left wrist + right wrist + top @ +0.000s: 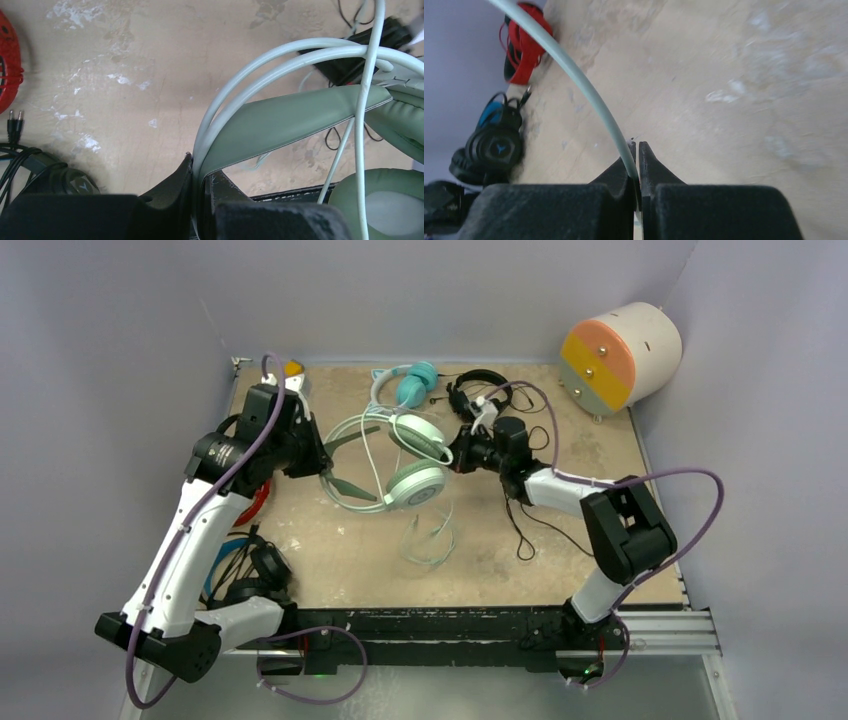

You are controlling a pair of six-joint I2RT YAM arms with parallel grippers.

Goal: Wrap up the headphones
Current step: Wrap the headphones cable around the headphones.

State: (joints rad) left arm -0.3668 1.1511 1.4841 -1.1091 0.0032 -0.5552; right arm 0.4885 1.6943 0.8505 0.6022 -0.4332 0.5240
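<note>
Worn table (560, 570), five wired headphones (415, 483)

**Both grippers clamped shut, arms reaching inward**

The left arm rises from its base at the near left. Its forearm slants up and away, and the wrist is turned right, so the left gripper (322, 457) points toward the middle. Its jaws are closed on the band of the mint-green headphones (280, 120). The right arm folds at a raised elbow on the right, with the forearm running left and far. The right gripper (457, 452) faces left, jaws pressed together on a pale green cord (574, 75). The two grippers face each other, well apart.
</note>
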